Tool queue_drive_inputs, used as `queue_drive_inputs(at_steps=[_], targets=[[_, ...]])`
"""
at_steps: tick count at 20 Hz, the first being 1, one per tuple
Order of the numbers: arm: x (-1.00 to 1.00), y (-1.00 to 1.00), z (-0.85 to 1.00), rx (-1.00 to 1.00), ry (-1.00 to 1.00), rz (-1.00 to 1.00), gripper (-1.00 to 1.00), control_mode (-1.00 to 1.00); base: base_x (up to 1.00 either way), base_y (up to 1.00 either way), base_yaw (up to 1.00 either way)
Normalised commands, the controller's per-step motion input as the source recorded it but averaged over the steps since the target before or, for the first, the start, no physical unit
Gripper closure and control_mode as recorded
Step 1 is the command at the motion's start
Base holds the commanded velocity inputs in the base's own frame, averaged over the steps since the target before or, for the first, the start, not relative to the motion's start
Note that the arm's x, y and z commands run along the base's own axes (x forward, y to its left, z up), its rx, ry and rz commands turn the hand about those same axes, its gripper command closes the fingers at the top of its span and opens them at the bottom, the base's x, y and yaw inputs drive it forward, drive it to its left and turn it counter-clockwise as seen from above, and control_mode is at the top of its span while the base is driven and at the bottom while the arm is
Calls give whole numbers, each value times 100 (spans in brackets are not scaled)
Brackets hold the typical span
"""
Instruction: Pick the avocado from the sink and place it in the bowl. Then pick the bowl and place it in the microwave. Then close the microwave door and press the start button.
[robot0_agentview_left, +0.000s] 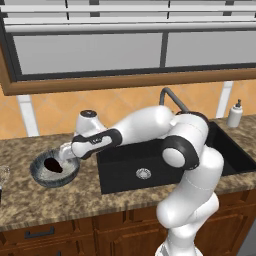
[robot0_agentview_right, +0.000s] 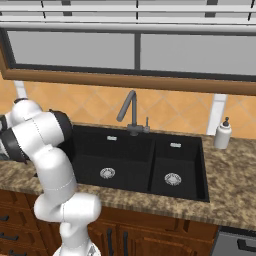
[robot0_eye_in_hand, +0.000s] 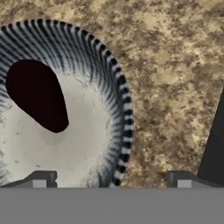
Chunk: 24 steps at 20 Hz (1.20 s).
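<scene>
Avocado (robot0_eye_in_hand: 37, 94) lies inside the bowl (robot0_eye_in_hand: 114, 87) on the counter (robot0_eye_in_hand: 175, 65), jaws spread wide just above the bowl's rim.

The white arm (robot0_agentview_left: 185, 150) rises from its base, bends at the elbow and reaches left, wrist angled downward. Its gripper (robot0_eye_in_hand: 111, 180) is spread wide, 2 fingers (robot0_eye_in_hand: 41, 179) apart, holding nothing.
</scene>
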Motion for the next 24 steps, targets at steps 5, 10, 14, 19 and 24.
queue_drive_inputs(at_steps=[5,10,14,19,24], targets=[[7,0,-24,0,3,-2,-100,-100,0,0,0],[5,3,-19,0,6,-3,-100,-100,0,0,0],[4,18,-26,0,11,-4,100,-100,0,0,0],[2,16,-22,0,9,-3,100,-100,0,0,0],[0,0,0,0,3,0,100,-100,0,0,0]])
